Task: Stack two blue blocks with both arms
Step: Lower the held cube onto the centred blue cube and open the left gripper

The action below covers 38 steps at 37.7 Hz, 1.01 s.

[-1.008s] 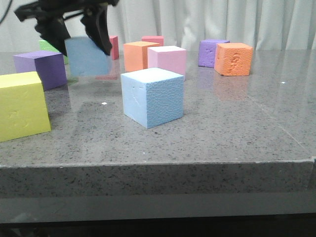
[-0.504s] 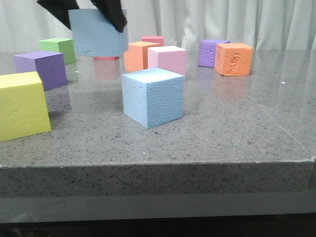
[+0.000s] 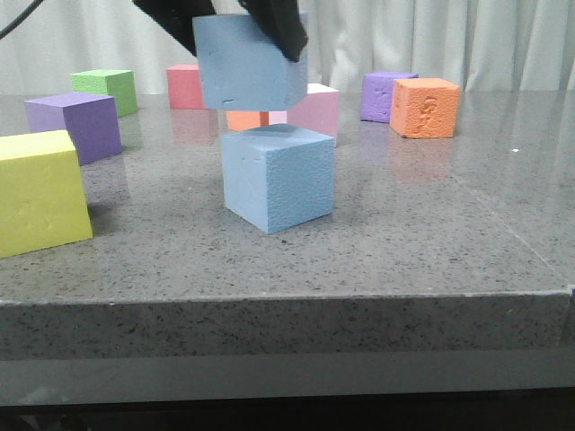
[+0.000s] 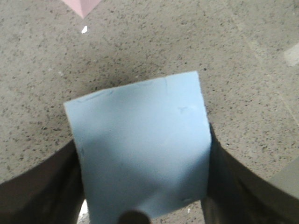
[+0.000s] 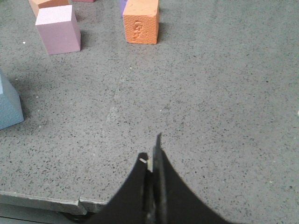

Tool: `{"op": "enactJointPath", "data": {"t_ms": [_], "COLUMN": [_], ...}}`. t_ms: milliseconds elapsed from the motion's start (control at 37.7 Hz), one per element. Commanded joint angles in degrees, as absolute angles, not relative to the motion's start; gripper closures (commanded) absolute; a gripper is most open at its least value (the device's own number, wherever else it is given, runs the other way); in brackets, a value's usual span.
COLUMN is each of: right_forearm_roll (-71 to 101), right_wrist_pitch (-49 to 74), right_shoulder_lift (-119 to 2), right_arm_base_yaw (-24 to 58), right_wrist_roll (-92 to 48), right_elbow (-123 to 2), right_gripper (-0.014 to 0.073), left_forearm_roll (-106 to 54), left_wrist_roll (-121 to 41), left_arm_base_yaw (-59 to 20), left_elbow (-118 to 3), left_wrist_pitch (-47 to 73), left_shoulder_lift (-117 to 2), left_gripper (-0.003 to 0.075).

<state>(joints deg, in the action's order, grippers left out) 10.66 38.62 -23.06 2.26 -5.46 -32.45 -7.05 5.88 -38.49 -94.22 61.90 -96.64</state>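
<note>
My left gripper (image 3: 235,22) is shut on the smoother blue block (image 3: 247,61) and holds it in the air just above the pebbled blue block (image 3: 278,177), a little to its left; a small gap shows between them. In the left wrist view the held block (image 4: 142,144) fills the space between my dark fingers (image 4: 44,186) and hides the lower block. My right gripper (image 5: 153,154) is shut and empty over the table's front edge; the pebbled block's corner (image 5: 9,105) shows at that view's left edge. The right gripper does not show in the front view.
A yellow cube (image 3: 40,190) stands front left, with purple (image 3: 76,124) and green (image 3: 108,88) cubes behind it. Red (image 3: 184,85), pink (image 3: 316,108), purple (image 3: 384,94) and orange (image 3: 426,106) cubes stand at the back. The table's front edge (image 3: 287,301) is near.
My left gripper has carried the smoother blue block rightward and nearer, from over the back left to just above the pebbled block. The pebbled block has not moved.
</note>
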Motion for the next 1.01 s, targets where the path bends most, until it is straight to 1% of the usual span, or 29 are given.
{"op": "enactJointPath", "data": {"t_ms": [0, 770, 823, 876, 902, 982], "right_forearm_roll": [10.9, 10.9, 10.9, 10.9, 10.9, 10.9], "right_wrist_pitch": [34.2, 34.2, 34.2, 34.2, 34.2, 34.2], "right_shoulder_lift": [-23.3, -23.3, -23.3, -23.3, -23.3, -23.3], "right_arm_base_yaw": [1.9, 1.9, 1.9, 1.9, 1.9, 1.9], "right_wrist_roll": [-6.1, -6.1, -6.1, -6.1, -6.1, -6.1], "right_elbow": [-33.9, -33.9, -33.9, -33.9, -33.9, -33.9], "right_gripper": [0.0662, 0.0662, 0.0662, 0.0662, 0.0662, 0.0662], "left_forearm_roll": [-8.5, -9.9, -9.9, -9.9, -9.9, -9.9], "left_wrist_roll": [5.8, 5.8, 5.8, 5.8, 5.8, 5.8], "left_arm_base_yaw": [-39.4, -39.5, -39.5, -39.5, -39.5, -39.5], "left_elbow": [-95.3, -95.3, -95.3, -95.3, -95.3, -95.3], "left_wrist_pitch": [58.3, 61.4, 61.2, 61.2, 61.2, 61.2], "left_shoulder_lift": [-93.7, -97.2, -97.2, -97.2, -97.1, -97.1], "left_gripper": [0.0457, 0.0454, 0.0435, 0.0392, 0.0367, 0.0256]}}
